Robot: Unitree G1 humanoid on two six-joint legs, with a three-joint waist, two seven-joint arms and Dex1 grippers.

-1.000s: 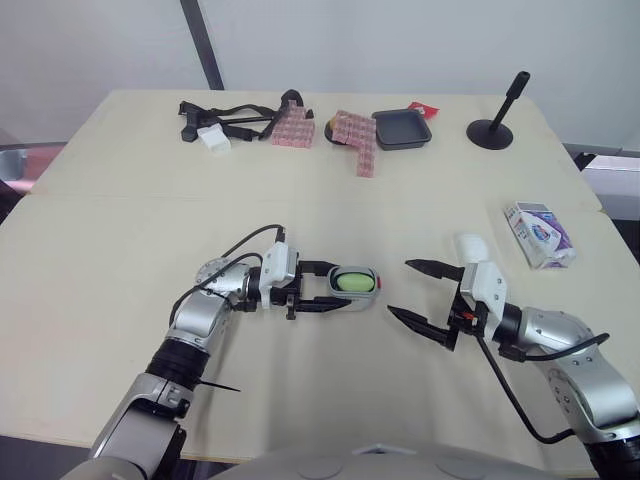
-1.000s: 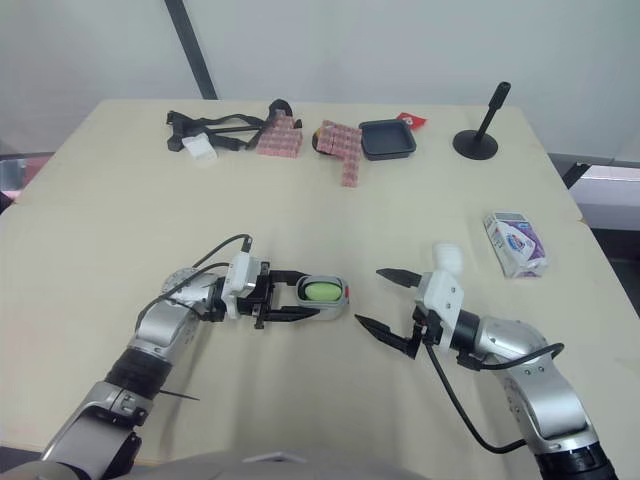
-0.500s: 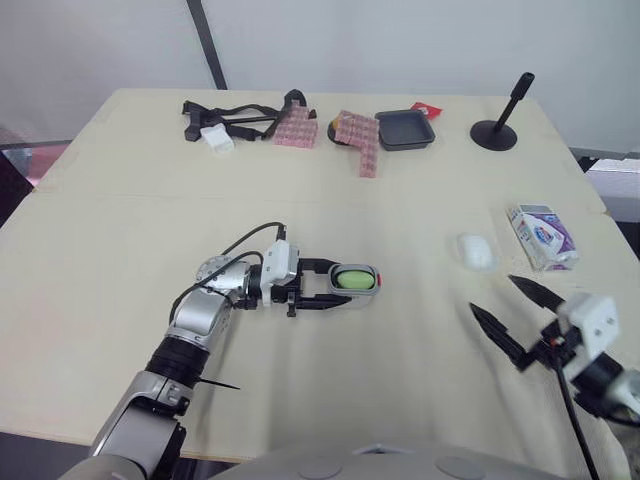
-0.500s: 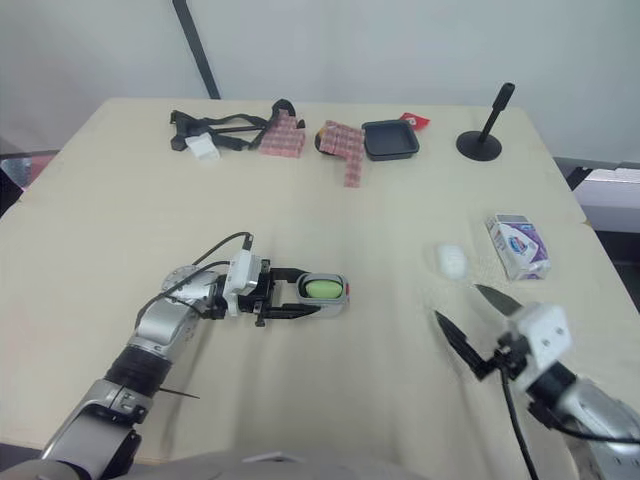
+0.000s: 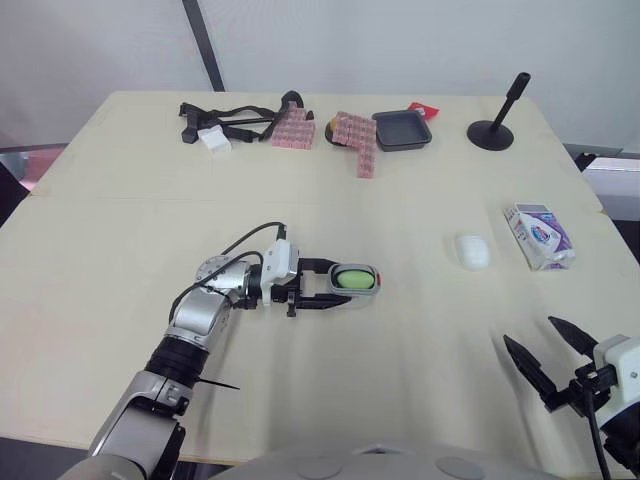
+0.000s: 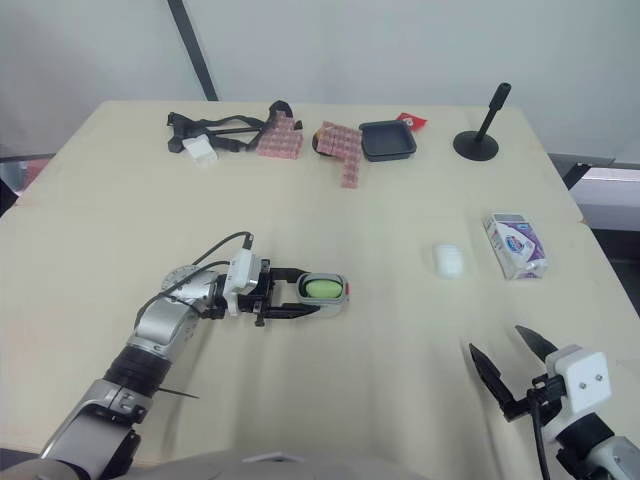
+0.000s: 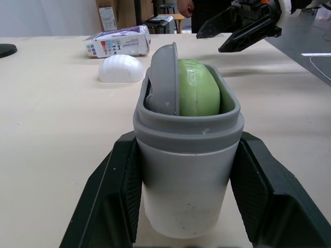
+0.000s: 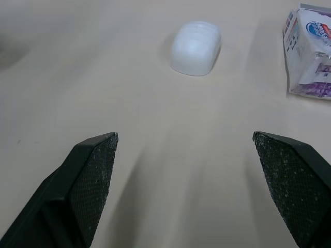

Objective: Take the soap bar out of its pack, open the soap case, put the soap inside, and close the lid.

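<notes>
Left wrist view, soap [image 7: 199, 95] half hidden in case [image 7: 186, 186]

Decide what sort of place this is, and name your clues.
Probably a robot test lab, not a home: a plain table with unrelated props (soap pack, black stand), a blank white backdrop, and the left gripper holding a soap case.

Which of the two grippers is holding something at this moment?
The left gripper: its two fingers clasp the grey soap case, which has the green soap inside. The right gripper is open and holds nothing.
</notes>
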